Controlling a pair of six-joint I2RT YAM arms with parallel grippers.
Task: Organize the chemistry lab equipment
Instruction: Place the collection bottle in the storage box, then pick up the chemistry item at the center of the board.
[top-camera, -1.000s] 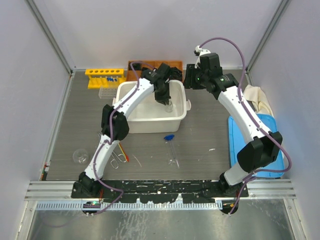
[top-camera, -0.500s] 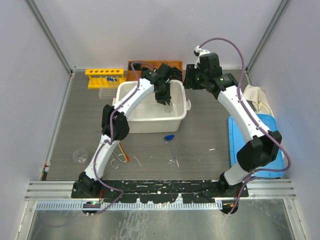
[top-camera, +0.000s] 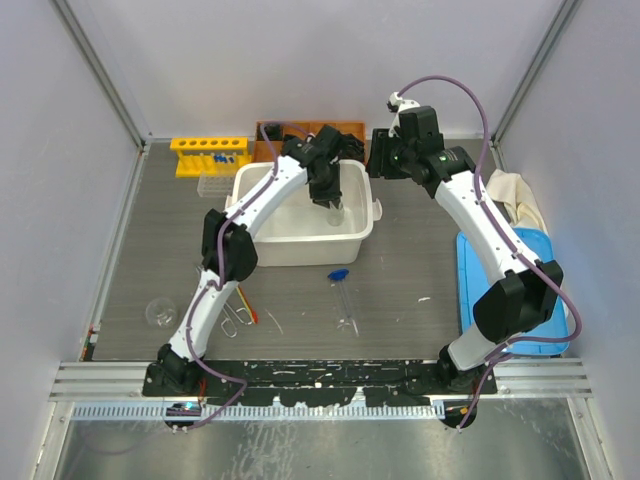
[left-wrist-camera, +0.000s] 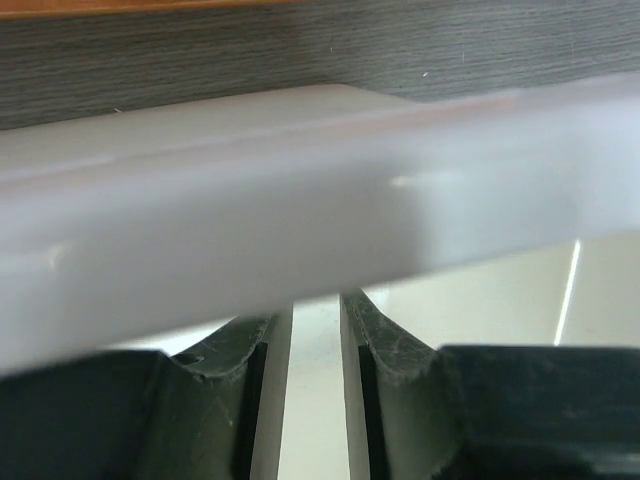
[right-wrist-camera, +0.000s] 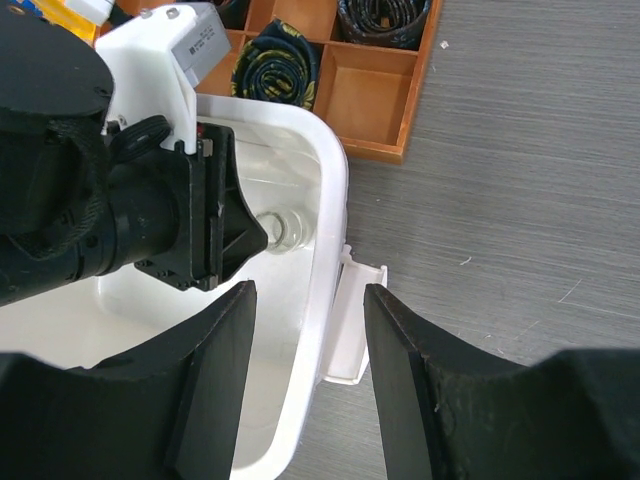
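A small clear glass flask lies inside the white tub, near its right wall. My left gripper reaches down into the tub just above that flask. In the left wrist view the left gripper is open by a narrow gap, and only the tub's pale floor shows between its fingers. My right gripper hovers open over the tub's right rim and its handle, holding nothing. On the table lie a blue-bulb dropper, metal tongs, a red-orange stick and another flask.
A yellow tube rack with blue-capped tubes stands at the back left, with a clear plastic tray in front of it. A wooden divided box sits behind the tub. A blue tray and a cloth lie at the right.
The left gripper's jaws have parted inside the tub, and the flask now lies free just past its fingertips. Neither arm has shifted noticeably.
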